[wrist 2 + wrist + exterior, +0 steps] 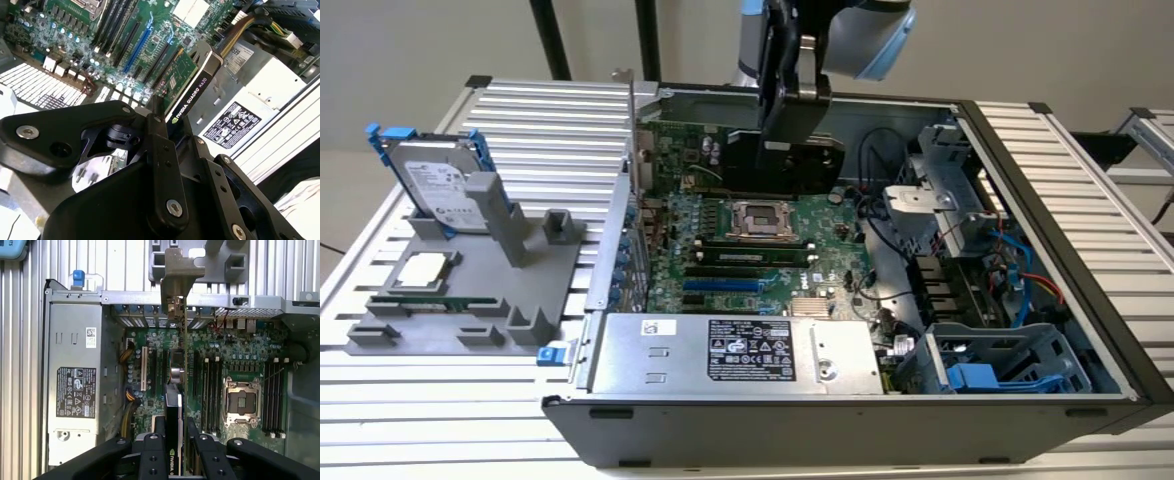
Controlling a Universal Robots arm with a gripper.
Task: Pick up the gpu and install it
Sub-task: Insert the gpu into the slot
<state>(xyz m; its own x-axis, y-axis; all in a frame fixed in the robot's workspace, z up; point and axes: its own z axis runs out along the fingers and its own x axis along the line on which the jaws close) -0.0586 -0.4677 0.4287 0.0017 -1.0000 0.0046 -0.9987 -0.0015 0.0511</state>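
First wrist view: gripper [173,439] holds gpu [179,385] inside computer case [75,297]

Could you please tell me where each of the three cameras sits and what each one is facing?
Exterior view: off the arm, raised, looking down into the open computer case; the arm and gripper hang over the motherboard.
First wrist view: on the wrist, looking straight down past the jaws at the gpu.
Second wrist view: on the wrist, looking obliquely along the gripper body.
Both wrist views share the gpu, motherboard and power supply.

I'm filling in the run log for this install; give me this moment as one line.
gripper: shut on gpu | gpu: edge-on over motherboard inside open case | bracket: at case's rear wall | seated: cannot tell
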